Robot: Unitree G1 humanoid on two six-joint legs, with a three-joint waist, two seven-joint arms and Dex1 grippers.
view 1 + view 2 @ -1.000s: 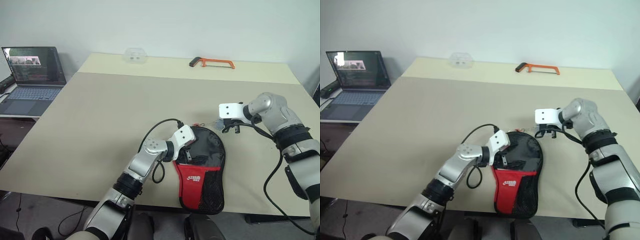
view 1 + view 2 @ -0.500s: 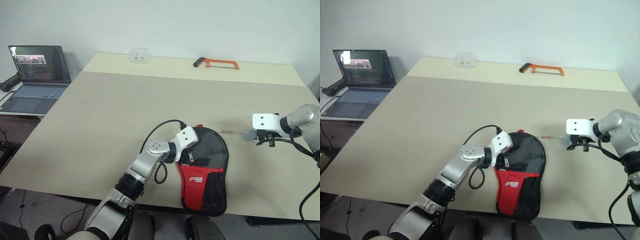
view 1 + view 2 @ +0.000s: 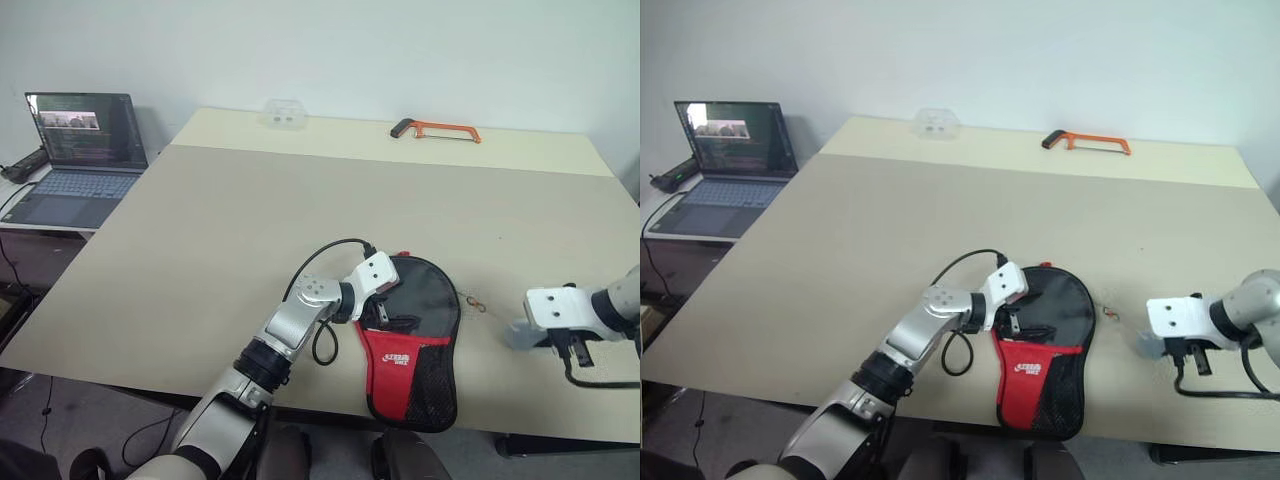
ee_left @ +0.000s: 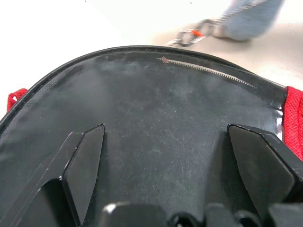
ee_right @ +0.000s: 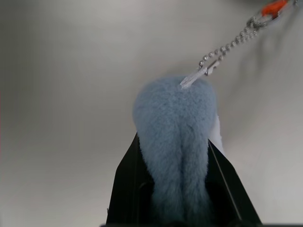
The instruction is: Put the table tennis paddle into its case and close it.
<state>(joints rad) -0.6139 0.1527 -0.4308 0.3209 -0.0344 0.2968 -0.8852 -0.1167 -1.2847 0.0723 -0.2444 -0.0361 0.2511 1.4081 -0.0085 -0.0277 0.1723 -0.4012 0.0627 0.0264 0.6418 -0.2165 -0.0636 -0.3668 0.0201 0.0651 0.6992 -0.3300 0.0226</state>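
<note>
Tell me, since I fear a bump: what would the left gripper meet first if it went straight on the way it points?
The left gripper, open, already hangs over the case; going on, it would likely meet that dark cover first, though the gap is unclear.

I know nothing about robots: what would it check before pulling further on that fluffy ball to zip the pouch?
1. Right hand gripping the grey-blue plush ball: ok, shut on it.
2. Metal bead chain joined to the ball: ok.
3. Left hand steadying the dark grey and red paddle-shaped zip case: ok, open fingers resting on it.
4. Zip fully closed: cannot tell; zip teeth show along the rim.
5. Paddle inside: cannot tell.
6. Beige table beside the case free for pulling: ok.
</note>
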